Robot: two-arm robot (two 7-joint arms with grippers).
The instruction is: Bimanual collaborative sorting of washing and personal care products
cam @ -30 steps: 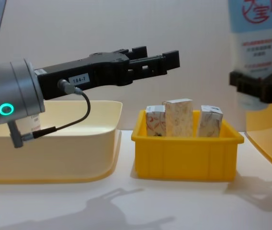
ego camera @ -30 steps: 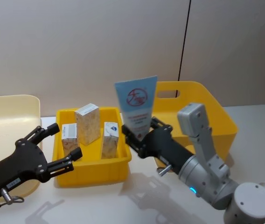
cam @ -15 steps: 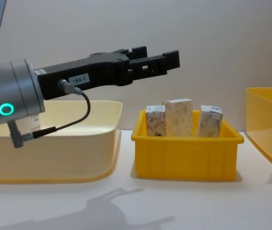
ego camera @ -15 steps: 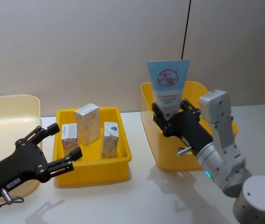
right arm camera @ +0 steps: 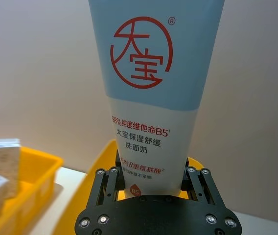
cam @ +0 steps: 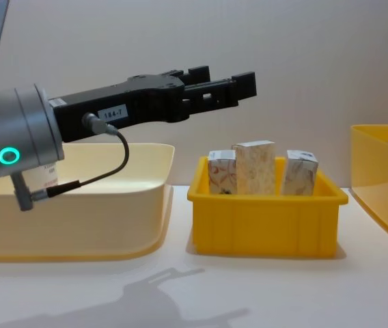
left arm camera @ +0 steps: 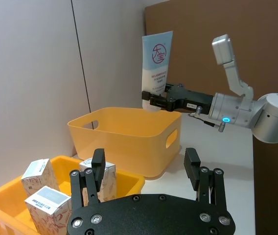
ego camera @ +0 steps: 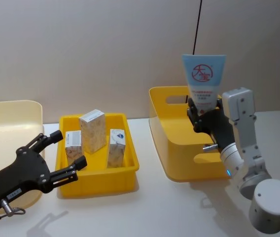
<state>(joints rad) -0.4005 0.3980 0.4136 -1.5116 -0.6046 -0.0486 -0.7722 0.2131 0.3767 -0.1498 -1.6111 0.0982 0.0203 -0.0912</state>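
- Swinging away to the right, the right gripper [ego camera: 204, 109] is carrying the light-blue tube [ego camera: 203, 78] clear of the small yellow tray [ego camera: 96, 183]. A second ago the tube was up beside the tray's right edge, and now it is hanging over the near side of the handled yellow bin [ego camera: 179, 160].
- Its fingers [right arm camera: 110, 185] are clamping the tube's narrower lower end, and the tube is standing upright with the red circle logo showing toward the robot.
- The left gripper [ego camera: 69, 148] is not budging. It is hovering with its fingers spread wide and nothing between them, above the tray's left side, between the tray and the cream bin [ego camera: 12, 106].
- The three marbled cartons [ego camera: 92, 129] are sitting upright in the tray, exactly where they were.
- By my reading, the tube is being sorted into the handled bin. The carry is looking nearly done, with the lowering and the release not yet made.
- Whether anything is already lying in that bin, I cannot tell.
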